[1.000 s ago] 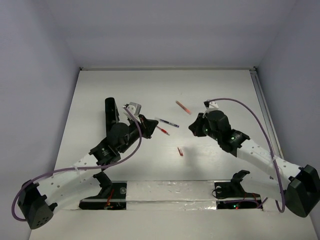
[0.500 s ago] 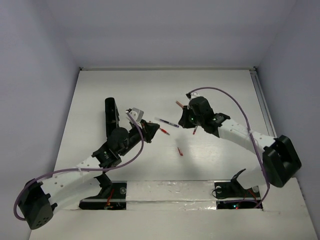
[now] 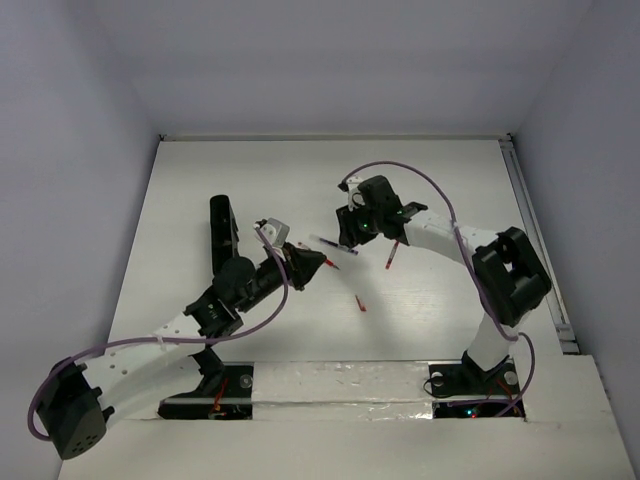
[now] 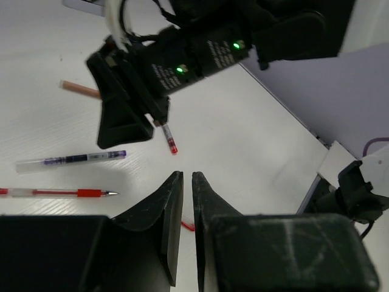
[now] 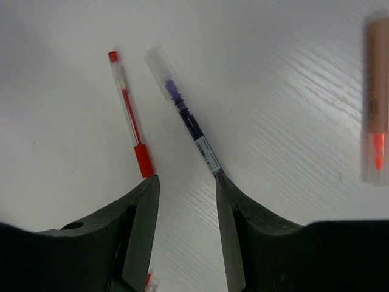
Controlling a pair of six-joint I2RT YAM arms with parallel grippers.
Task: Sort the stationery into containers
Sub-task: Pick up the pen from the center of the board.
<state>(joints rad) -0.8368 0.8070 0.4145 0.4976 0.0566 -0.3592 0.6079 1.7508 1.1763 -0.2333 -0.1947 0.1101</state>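
Observation:
The container, a long black box (image 3: 220, 230), lies at the left beside my left arm. A dark pen (image 3: 327, 242) (image 5: 188, 121) and a red pen (image 3: 328, 262) (image 5: 130, 118) lie mid-table. My right gripper (image 3: 347, 232) (image 5: 185, 179) hovers open just above them, with only bare table between its fingers. A tan-and-orange pen (image 5: 377, 103) (image 4: 79, 89) lies just beyond. My left gripper (image 3: 318, 263) (image 4: 187, 176) points at the pens, its jaws nearly together with nothing between. A tiny red piece (image 3: 360, 303) (image 4: 187, 226) lies ahead of it, to the right. Scissors and erasers are out of view.
A short red-tipped pen (image 3: 388, 260) (image 4: 168, 139) lies under the right forearm. The right gripper's black fingers (image 4: 124, 115) fill the upper left wrist view, close ahead of my left gripper. White walls stand around the table on three sides.
The right arm swung left and farther back over the pens, and its jaws opened. The short red-tipped pen shows where that gripper was. The left gripper crept right.

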